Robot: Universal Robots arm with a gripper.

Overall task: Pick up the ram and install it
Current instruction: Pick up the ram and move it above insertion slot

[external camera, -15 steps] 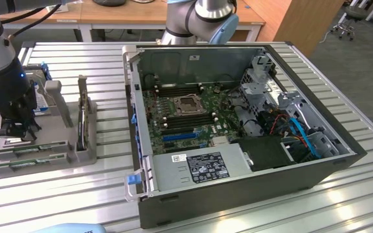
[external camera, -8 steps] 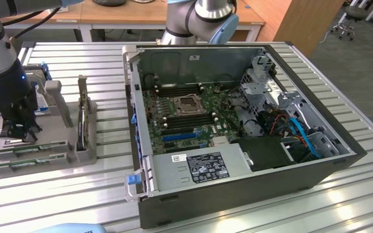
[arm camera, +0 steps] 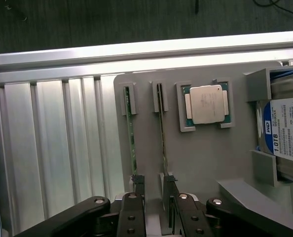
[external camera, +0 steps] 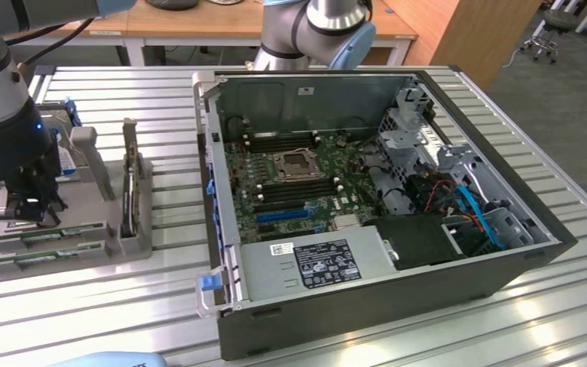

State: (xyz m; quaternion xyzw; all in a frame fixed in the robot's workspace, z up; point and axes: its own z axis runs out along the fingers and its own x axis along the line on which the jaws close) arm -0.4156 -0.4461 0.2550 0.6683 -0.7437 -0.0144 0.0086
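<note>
Two ram sticks stand on edge in slots of a grey holder [arm camera: 205, 158]: one ram stick [arm camera: 132, 133] and a second ram stick [arm camera: 162, 128] beside it. My gripper [arm camera: 154, 183] hovers open over their near ends, one fingertip [arm camera: 138, 183] by the first stick and the other by the second; nothing is held. In the exterior view the gripper [external camera: 24, 208] hangs over the holder [external camera: 120, 245] at the exterior view's left, just above the green ram sticks [external camera: 49, 235]. The open computer case [external camera: 375, 176] lies to the right, with the motherboard's memory slots [external camera: 291, 191] exposed.
A square silver CPU [arm camera: 205, 103] and a blue-labelled hard drive [arm camera: 287, 131] sit in the same holder. The case's raised metal wall [external camera: 212, 191] stands between holder and motherboard. Cables and a drive cage [external camera: 446, 191] crowd the case's right side. A slatted metal table [external camera: 538, 306] lies underneath.
</note>
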